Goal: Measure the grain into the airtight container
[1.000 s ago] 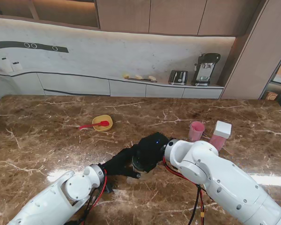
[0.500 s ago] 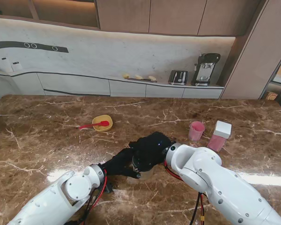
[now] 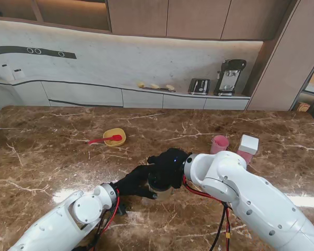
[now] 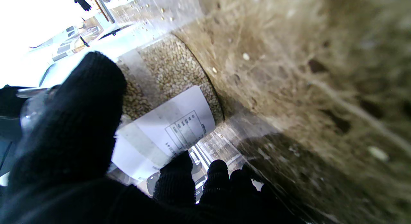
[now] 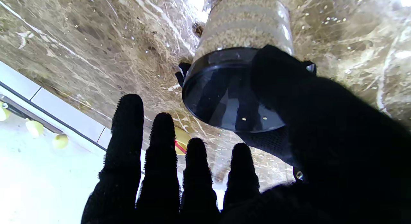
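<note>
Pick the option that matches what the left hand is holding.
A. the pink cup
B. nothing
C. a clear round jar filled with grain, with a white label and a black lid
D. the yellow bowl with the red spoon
C: in the left wrist view the left hand has its black-gloved thumb and fingers wrapped around the clear round grain-filled jar, and the right wrist view shows the jar's black lid.

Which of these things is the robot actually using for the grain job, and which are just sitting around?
In use:
- clear jar full of grain, with its black lid
- left hand, wrapped around the jar
- right hand, over the lid

Perhaps part of the job, untouched:
- yellow bowl with red spoon
- pink cup

Lying about:
- toaster
</note>
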Tool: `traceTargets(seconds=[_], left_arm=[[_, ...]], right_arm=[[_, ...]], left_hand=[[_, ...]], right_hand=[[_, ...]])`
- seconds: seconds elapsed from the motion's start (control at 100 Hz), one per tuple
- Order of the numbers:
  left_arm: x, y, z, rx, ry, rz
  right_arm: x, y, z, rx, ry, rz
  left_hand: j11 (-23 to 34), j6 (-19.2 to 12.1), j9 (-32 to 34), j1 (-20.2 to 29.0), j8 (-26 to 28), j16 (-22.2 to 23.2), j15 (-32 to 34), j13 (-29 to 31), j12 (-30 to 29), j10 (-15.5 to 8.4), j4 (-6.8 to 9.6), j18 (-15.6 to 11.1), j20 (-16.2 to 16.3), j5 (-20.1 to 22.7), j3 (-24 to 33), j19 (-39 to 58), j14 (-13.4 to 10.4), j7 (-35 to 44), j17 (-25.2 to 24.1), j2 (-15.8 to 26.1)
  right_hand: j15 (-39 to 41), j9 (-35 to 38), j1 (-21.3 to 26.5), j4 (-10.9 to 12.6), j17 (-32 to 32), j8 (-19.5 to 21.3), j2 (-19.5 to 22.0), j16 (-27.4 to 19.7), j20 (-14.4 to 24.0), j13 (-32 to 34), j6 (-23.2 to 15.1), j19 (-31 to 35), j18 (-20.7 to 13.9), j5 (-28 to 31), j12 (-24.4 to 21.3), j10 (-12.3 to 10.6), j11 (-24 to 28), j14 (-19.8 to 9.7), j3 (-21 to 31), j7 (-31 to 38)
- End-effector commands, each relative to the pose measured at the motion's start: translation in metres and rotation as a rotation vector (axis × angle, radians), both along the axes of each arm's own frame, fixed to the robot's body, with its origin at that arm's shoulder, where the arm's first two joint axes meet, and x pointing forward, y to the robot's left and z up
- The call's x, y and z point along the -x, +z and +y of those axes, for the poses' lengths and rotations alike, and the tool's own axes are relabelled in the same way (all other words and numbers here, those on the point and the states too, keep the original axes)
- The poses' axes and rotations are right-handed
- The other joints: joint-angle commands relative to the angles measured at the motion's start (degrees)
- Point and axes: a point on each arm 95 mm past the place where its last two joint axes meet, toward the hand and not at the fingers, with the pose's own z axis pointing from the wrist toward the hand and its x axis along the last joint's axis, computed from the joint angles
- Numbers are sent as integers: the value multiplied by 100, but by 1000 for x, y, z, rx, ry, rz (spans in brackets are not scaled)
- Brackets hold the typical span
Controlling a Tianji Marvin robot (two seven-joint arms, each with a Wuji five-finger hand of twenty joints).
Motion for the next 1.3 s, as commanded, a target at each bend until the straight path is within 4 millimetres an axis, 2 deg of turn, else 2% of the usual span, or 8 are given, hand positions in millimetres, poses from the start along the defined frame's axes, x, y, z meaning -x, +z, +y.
traceTargets(seconds=[0.0,0.31,0.49,0.63,0.7,0.79,1.04,1.29], left_arm=[[18,-28,7,-47,1,78],[17,-28,8,-46,5,78],[17,-27,7,-46,1,77],[16,-27,7,-45,0,76],[16,-27,7,-45,0,77],[17,-28,7,-46,0,78],[17,-28,8,-47,1,80],[18,-28,8,-46,2,80]], right_arm=[[-2,-10,-5,27,-12,21],[-6,-22,-5,11,-23,36],[-6,-27,-3,-32,-53,47],[-5,-32,-3,-76,-89,49],[-5,-35,-2,-102,-97,36],[-4,-38,0,-114,-111,31],[-1,-38,1,-146,-129,-2],[5,-10,-5,-128,-131,-77]], left_hand=[[60,-333,-43,15,-5,107,125,81,-12,-117,138,2621,777,113,39,1140,1162,3653,679,272],[51,-330,-51,30,-11,101,120,73,-17,-115,143,2632,765,105,8,1146,1167,3640,668,285],[47,-344,-48,35,-13,96,113,74,-19,-116,147,2623,751,110,-10,1133,1163,3637,667,299],[45,-348,-49,36,-12,94,111,74,-21,-120,150,2632,746,117,-19,1128,1165,3637,668,297],[45,-347,-48,38,-10,93,110,74,-21,-119,151,2633,746,119,-21,1129,1166,3640,670,293],[46,-349,-47,38,-10,92,111,74,-20,-120,151,2626,745,116,-22,1128,1167,3639,669,288],[52,-360,-44,32,-6,94,114,73,-17,-126,150,2633,748,117,-18,1133,1165,3640,670,288],[52,-348,-48,28,-5,98,122,78,-16,-112,148,2638,753,119,-27,1143,1170,3638,671,286]], right_hand=[[223,-170,242,-230,174,196,-203,209,53,55,-136,131,-117,-207,162,36,235,-125,276,150],[1855,475,220,-202,865,771,29,1442,165,860,-434,854,-309,245,1307,-318,1581,-357,309,685],[2408,1512,-810,-258,1385,893,776,1696,188,1638,-461,1522,-309,839,1592,-424,1802,-383,-359,879],[2682,2485,-1358,-85,1804,749,1331,1675,100,2296,-63,2156,-252,1213,1567,-410,1818,-326,-1464,916],[2776,2905,-1591,137,2023,573,1769,1631,12,2598,295,2443,-218,1343,1510,-428,1858,-295,-2462,977],[2836,3213,-2383,292,2233,355,1606,1601,-42,2865,758,2679,-252,1325,1429,-449,1897,-287,-2161,974],[2434,2581,-3724,317,2051,-26,2270,1346,-106,2653,1076,2610,-179,613,841,-314,1174,-105,-1647,638],[364,868,-3979,436,249,-84,2981,479,-101,986,846,929,400,-235,-60,-46,-232,205,-1961,-41]])
